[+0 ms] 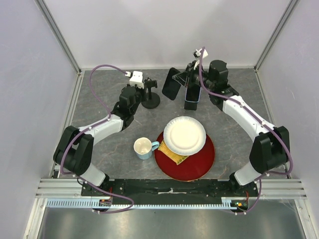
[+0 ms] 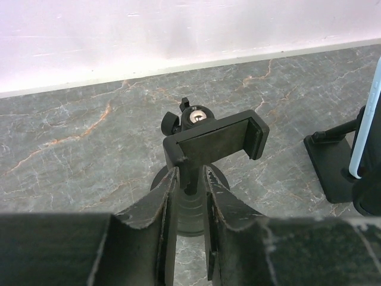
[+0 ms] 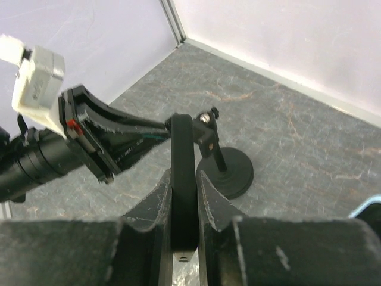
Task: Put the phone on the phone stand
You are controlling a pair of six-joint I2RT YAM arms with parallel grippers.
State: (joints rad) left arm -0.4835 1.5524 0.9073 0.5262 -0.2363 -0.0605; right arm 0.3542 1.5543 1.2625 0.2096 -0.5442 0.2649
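Note:
The black phone stand [image 1: 150, 96] has a round base, a thin stem and a clamp head [image 2: 217, 140], which holds nothing. My left gripper [image 2: 190, 174] is nearly shut by the clamp head, just short of the stem. The same gripper [image 1: 141, 92] sits just left of the stand in the top view. My right gripper [image 3: 183, 177] is shut on the black phone [image 3: 182, 155], seen edge-on. It holds the phone [image 1: 172, 83] tilted above the table, a short way right of the stand. The stand's base [image 3: 229, 171] lies just beyond the phone.
A dark slab with a light-blue rim [image 1: 192, 97] stands upright right of the held phone. Nearer the arms, a white paper plate [image 1: 184, 135] rests on a red plate [image 1: 199, 162]. A pale mug [image 1: 144, 148] sits to their left. Walls close in the back and sides.

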